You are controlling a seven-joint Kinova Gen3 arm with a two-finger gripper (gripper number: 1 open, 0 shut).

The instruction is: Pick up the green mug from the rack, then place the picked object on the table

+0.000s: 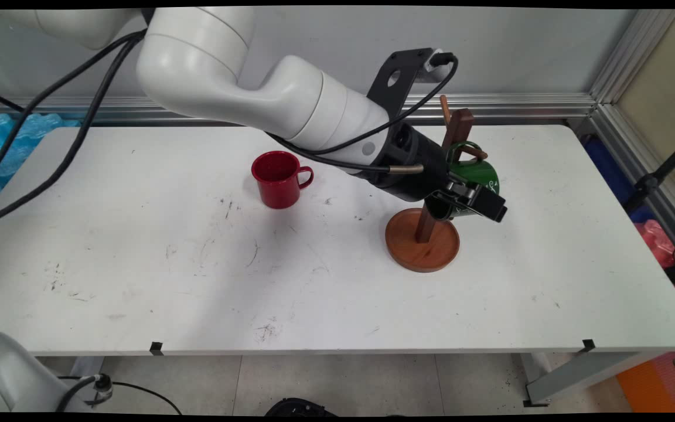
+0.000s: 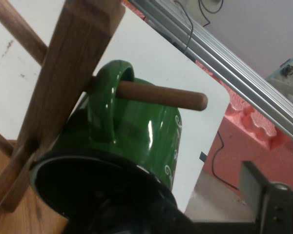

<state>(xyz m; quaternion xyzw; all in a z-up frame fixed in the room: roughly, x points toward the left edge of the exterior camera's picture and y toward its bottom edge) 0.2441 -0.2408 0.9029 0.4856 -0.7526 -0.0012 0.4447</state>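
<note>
Presently: gripper (image 1: 471, 199), jaws clamped on the rim of green mug (image 1: 474, 174); mug's handle is threaded on a peg of wooden mug tree (image 1: 425, 237). Red mug (image 1: 279, 179) at nine o'clock, on table (image 1: 138, 264).

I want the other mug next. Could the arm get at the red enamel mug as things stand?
Probably yes: the red enamel mug stands alone on open table, apart from the wooden mug stand.

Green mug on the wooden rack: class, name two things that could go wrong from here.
1. The green mug hangs by its handle on a short peg; a tug from the gripper could slide it off.
2. The gripper is at the mug's rim, so pulling sideways might tip the mug rack.
</note>
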